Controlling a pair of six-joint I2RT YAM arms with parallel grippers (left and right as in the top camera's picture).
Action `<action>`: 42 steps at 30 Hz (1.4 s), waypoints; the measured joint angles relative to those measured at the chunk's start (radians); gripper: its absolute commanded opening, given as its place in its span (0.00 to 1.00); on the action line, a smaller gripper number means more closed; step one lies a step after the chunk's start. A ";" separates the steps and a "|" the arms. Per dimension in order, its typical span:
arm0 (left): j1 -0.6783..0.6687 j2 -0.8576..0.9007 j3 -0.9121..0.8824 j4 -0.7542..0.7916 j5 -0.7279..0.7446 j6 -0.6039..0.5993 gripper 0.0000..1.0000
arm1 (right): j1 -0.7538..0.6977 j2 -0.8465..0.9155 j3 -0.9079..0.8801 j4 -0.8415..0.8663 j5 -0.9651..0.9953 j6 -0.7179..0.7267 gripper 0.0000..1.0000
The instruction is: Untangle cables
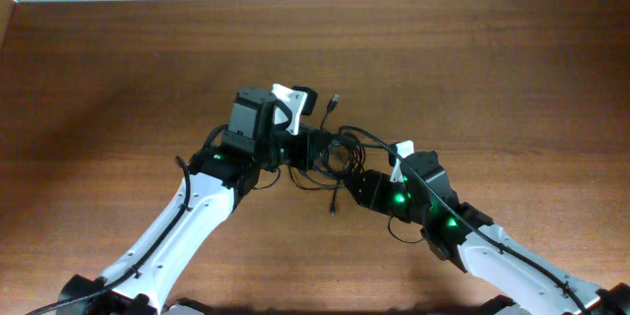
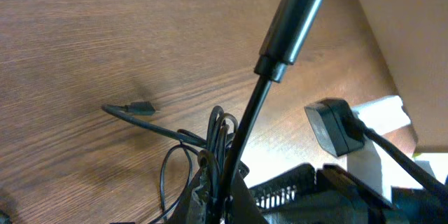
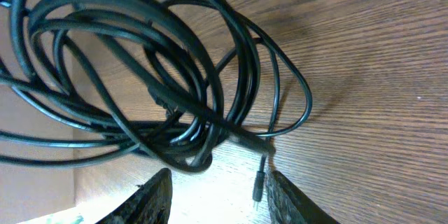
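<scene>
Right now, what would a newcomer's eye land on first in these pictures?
The knot of thin black cables at the overhead view's centre draws the eye first; in the right wrist view its loops fill the frame above the open right gripper. Next, the left gripper is shut on the bundle, one cord with a long USB plug rising from it.

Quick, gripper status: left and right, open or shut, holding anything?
Left gripper: shut on the USB cable.
Right gripper: open, gripping nothing; the cable bundle lies just ahead of its fingers.
</scene>
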 measured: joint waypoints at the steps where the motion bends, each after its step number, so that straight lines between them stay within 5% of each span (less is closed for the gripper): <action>1: -0.001 0.000 0.000 0.000 0.004 0.013 0.00 | 0.000 0.002 0.000 0.000 0.000 0.001 0.44; 14: 0.059 -0.173 0.000 -0.113 -0.017 0.112 0.00 | 0.000 0.023 0.000 -0.007 -0.001 0.000 0.43; 19: 0.060 -0.176 0.000 -0.135 -0.095 0.113 0.00 | 0.000 0.023 0.000 -0.007 -0.026 -0.010 0.19; 21: 0.060 -0.176 0.000 -0.135 -0.108 0.113 0.00 | -0.001 0.023 0.000 -0.007 -0.034 -0.014 0.18; 23: 0.060 -0.176 0.000 -0.135 -0.116 0.113 0.00 | -0.013 0.023 0.000 -0.003 -0.062 -0.019 0.21; 25: 0.060 -0.176 0.000 -0.140 -0.130 0.113 0.00 | -0.057 0.022 0.000 0.022 -0.124 -0.022 0.39; 28: 0.060 -0.176 0.000 -0.143 -0.140 0.108 0.00 | -0.156 0.020 -0.003 0.160 -0.281 -0.020 0.52; 35: 0.060 -0.176 0.000 -0.147 -0.143 -0.122 0.00 | -0.077 0.019 -0.004 0.270 -0.290 -0.117 0.56; 42: 0.060 -0.176 0.000 -0.146 -0.060 -0.197 0.00 | 0.038 0.019 -0.004 0.277 -0.097 -0.179 0.54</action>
